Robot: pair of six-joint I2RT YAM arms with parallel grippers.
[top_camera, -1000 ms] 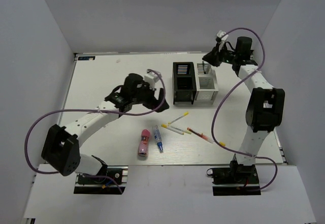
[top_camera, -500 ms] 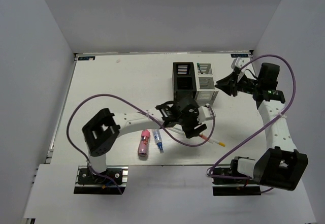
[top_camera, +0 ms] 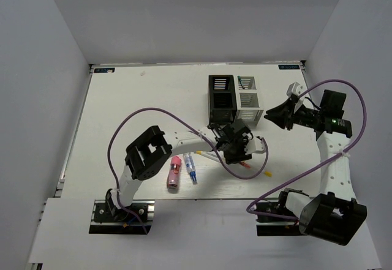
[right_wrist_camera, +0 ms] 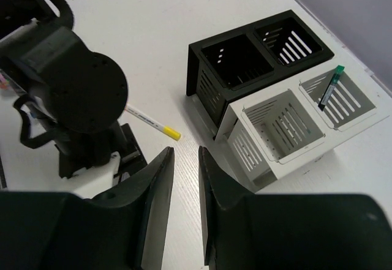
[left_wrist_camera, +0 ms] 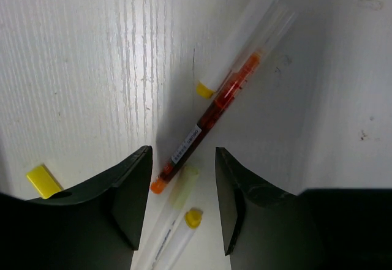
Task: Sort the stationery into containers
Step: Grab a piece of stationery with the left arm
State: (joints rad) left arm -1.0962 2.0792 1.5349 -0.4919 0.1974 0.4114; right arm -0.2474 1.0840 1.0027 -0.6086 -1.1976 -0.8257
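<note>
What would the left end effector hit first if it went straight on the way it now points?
Probably the red pen, which lies centred under the open left end effector, then the table beneath it; depth is unclear.

The left arm is reaching rightward across the bench [top_camera: 122, 111], its pincer [top_camera: 237, 152] pointing down over a cluster of pens [top_camera: 204, 155] in front of the boxes. How its jaws are standing is not showing from above. One pen's yellow end [top_camera: 267, 174] is sticking out to the right of the pincer. Left of the pens, a pink tube [top_camera: 174, 172] and a blue-tipped tube [top_camera: 191, 168] are lying side by side, near each other. The black box [top_camera: 221, 98] and white box [top_camera: 250, 101] are standing together, sides touching. The right arm is folding up along the bench's right edge, its pincer [top_camera: 274, 116] hanging just right of the white box.
</note>
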